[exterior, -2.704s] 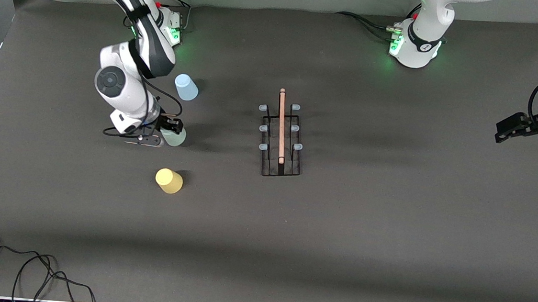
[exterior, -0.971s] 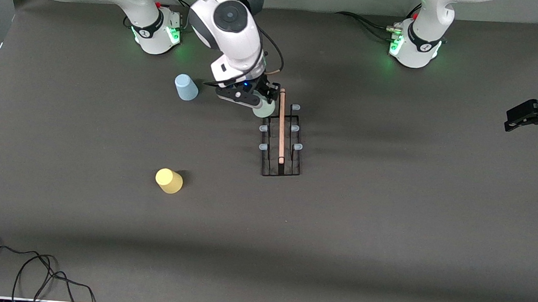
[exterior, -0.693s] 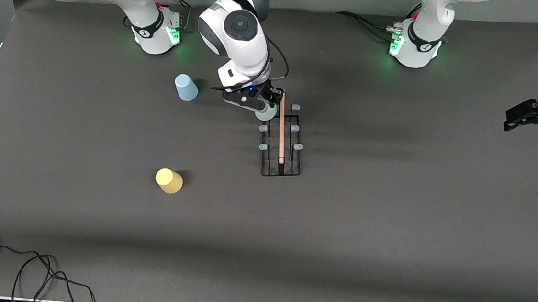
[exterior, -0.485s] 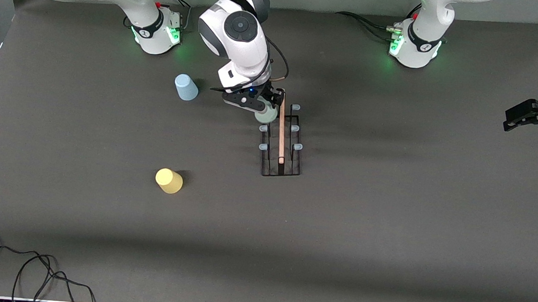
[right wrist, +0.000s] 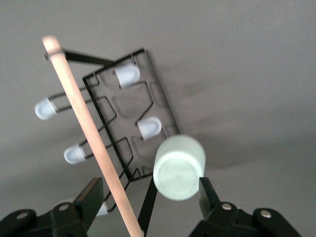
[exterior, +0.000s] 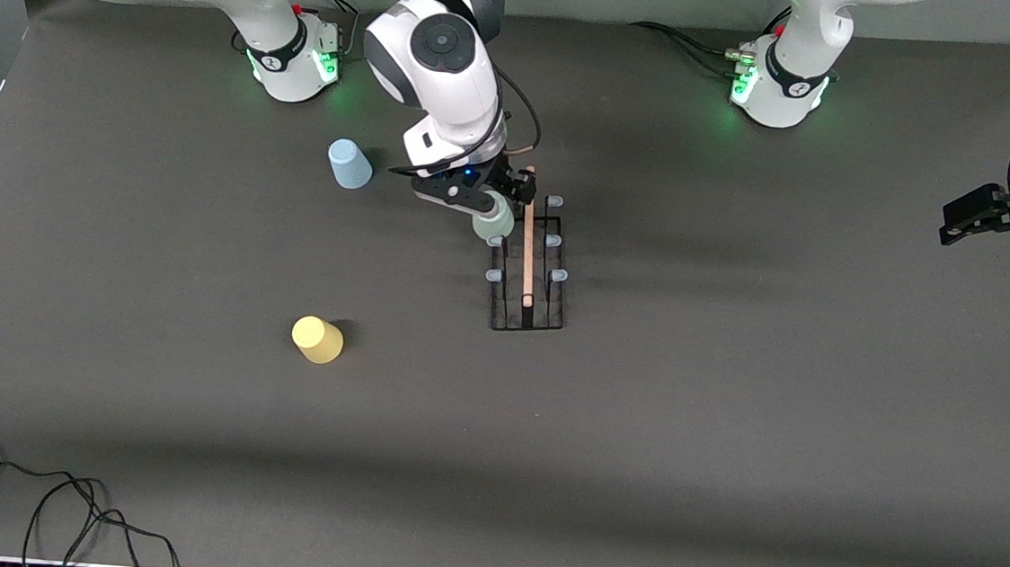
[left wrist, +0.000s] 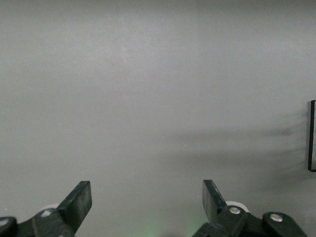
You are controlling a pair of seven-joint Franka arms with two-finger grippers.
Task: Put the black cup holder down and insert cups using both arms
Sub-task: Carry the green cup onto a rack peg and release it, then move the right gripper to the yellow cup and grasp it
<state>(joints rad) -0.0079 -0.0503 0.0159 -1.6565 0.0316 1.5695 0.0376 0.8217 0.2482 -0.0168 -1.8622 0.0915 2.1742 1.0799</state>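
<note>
The black cup holder (exterior: 525,312) stands mid-table, its wooden rod handle (exterior: 527,240) along the top. The pale grey-green cup (exterior: 494,222) sits upside down over the prong on the right arm's side that is farthest from the front camera. My right gripper (exterior: 495,200) hovers over that end of the holder, open, its fingers wide on either side of the cup (right wrist: 178,167) and the rod (right wrist: 84,113), gripping neither. The light blue cup (exterior: 349,164) and the yellow cup (exterior: 317,339) stand upside down toward the right arm's end. My left gripper (exterior: 956,227) waits open and empty.
Five pale blue prong caps (right wrist: 127,74) stay bare on the holder. Black cables (exterior: 46,509) lie near the table's front corner at the right arm's end. The left wrist view shows bare grey table (left wrist: 148,98) under the left gripper (left wrist: 147,197).
My right gripper carried the grey-green cup from the table to the holder, lowered it over the prong and opened. The left gripper shifted slightly.
</note>
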